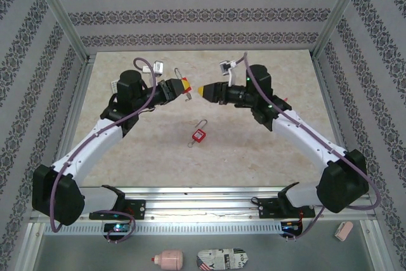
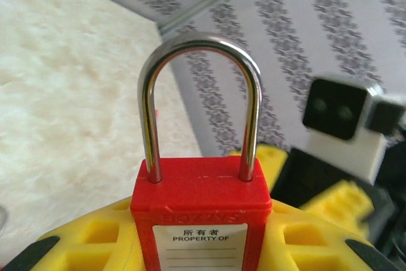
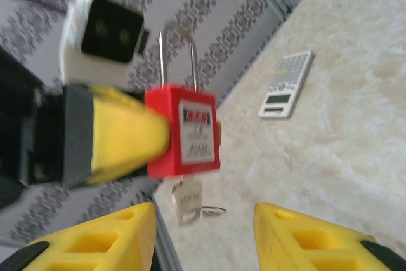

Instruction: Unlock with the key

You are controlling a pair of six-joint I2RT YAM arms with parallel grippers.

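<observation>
"所有者" and "PROPERTY OF" are printed in black on the white label of the red padlock [image 2: 202,202], with blank ruled lines beneath them. On its other face, seen from the right wrist, a second white label is carried, but that print is too blurred to be read. Two padlocks are counted. This one is held off the table in the left gripper [image 1: 178,87], whose yellow ribbed fingers [image 2: 95,236] are closed against the sides of its smooth plastic body. The rounded steel shackle is seated in both holes. The second padlock [image 1: 198,134], also red, is laid on the pale marbled table [image 1: 266,157] between the two arms, well apart from both grippers. One key [image 3: 186,200] is seen: a small silvery piece hung below the held padlock's underside, apparently seated in the keyway, with a thin wire ring [image 3: 214,211] beside it. The right gripper [image 3: 204,215] is stood part-open just short of the key, and nothing is held between its two yellow fingers [image 3: 108,242]. One white calculator [image 3: 287,84] is laid flat on the table near the patterned wall.
</observation>
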